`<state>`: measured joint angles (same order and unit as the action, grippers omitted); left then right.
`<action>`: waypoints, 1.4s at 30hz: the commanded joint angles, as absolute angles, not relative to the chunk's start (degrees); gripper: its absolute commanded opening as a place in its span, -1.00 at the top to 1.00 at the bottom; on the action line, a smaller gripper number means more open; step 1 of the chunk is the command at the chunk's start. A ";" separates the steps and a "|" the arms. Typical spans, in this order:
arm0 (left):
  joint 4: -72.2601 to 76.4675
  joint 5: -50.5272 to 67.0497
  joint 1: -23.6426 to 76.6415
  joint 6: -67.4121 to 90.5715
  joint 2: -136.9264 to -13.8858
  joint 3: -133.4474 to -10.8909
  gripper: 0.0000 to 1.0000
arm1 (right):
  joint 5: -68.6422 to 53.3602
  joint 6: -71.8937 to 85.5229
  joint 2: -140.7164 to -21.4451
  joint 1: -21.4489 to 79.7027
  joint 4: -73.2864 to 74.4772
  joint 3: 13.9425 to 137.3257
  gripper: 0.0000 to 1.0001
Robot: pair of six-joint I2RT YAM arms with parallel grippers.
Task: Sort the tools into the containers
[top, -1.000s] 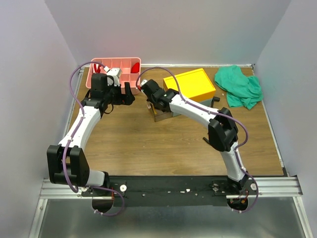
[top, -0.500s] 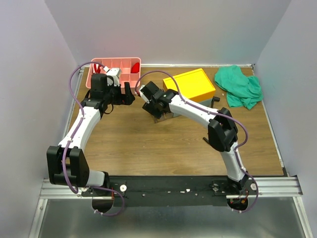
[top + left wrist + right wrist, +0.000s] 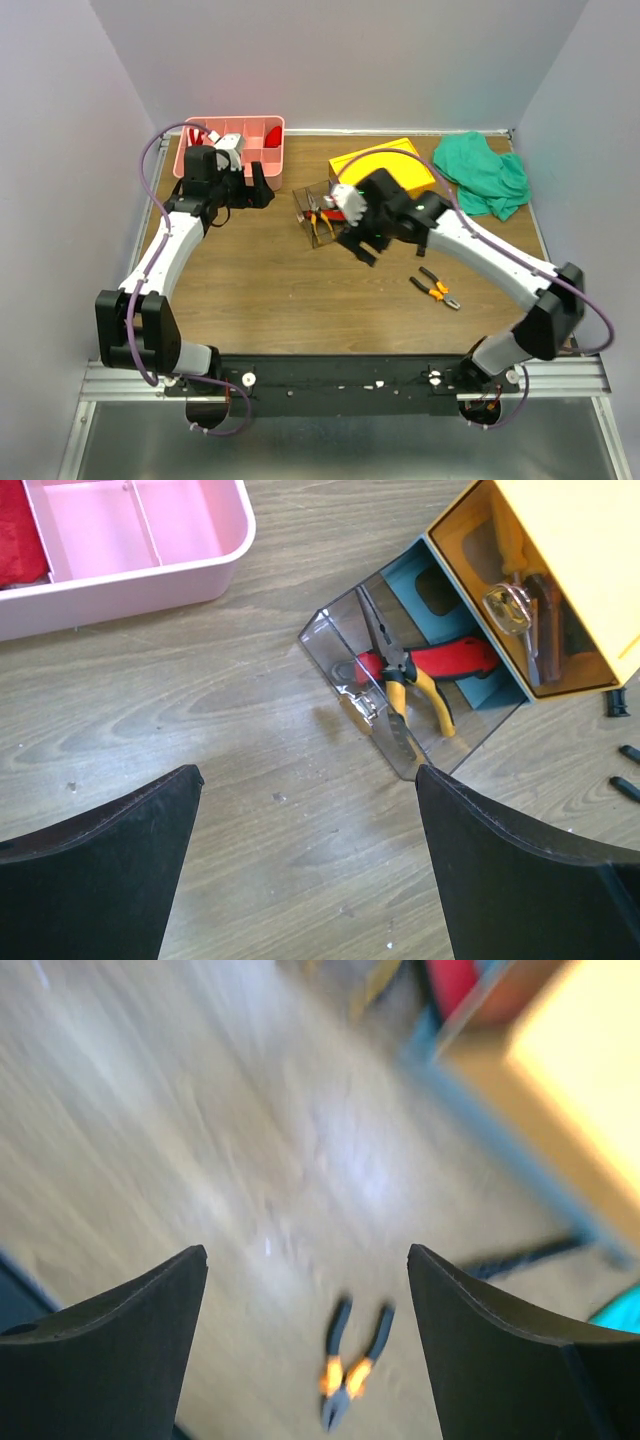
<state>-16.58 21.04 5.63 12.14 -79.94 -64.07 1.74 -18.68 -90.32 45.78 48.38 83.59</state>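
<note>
The grey toolbox with a yellow lid (image 3: 385, 170) (image 3: 585, 550) stands at the back middle, its clear drawer (image 3: 316, 213) (image 3: 345, 645) pulled out to the left. In the drawer lie a red-handled cutter (image 3: 450, 660) and yellow-handled pliers (image 3: 425, 695). Orange-and-black pliers (image 3: 434, 289) (image 3: 350, 1370) lie on the table to the right. My right gripper (image 3: 359, 246) (image 3: 307, 1250) hangs open and empty just in front of the drawer, above bare wood. My left gripper (image 3: 258, 186) (image 3: 308, 772) is open and empty between the pink tray (image 3: 232, 130) (image 3: 150, 565) and the drawer.
A green cloth (image 3: 483, 172) is bunched at the back right corner. Something red (image 3: 273, 135) lies in one compartment of the pink tray. Metal tools (image 3: 520, 610) lie inside the toolbox body. The right wrist view is blurred by motion.
My right gripper has opened and pulled back from the clear drawer towards the near right, its arm swinging out to the right. The orange-and-black pliers now show. The left arm has not moved.
</note>
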 commanded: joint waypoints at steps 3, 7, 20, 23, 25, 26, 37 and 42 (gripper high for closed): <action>-15.29 22.94 5.36 12.92 -80.77 -65.65 -0.97 | -12.38 -27.49 -82.28 31.32 55.98 63.92 -0.82; -15.29 22.85 5.45 12.83 -81.03 -65.39 -0.97 | -8.98 -34.44 -76.91 28.39 52.92 52.40 -0.86; -15.65 23.38 5.80 13.36 -82.70 -66.45 -0.97 | -1.94 -34.54 -74.18 25.93 42.90 41.48 -0.81; -15.82 23.38 5.89 13.36 -82.79 -66.71 -0.97 | -1.85 -34.28 -75.40 24.09 42.46 43.58 -0.79; -16.00 23.38 6.06 13.01 -82.53 -66.71 -0.98 | -1.93 -34.01 -76.72 21.45 42.28 45.08 -0.78; -16.00 23.29 6.15 12.92 -82.53 -66.53 -0.97 | -2.46 -34.10 -78.38 20.58 42.54 45.70 -0.78; -16.00 22.85 6.15 12.57 -82.00 -65.65 -0.97 | -5.97 -40.16 -89.20 17.84 44.20 48.07 -0.23; -15.73 22.76 6.06 12.57 -82.35 -65.74 -0.97 | -13.96 -39.30 -90.18 17.84 52.02 55.44 0.94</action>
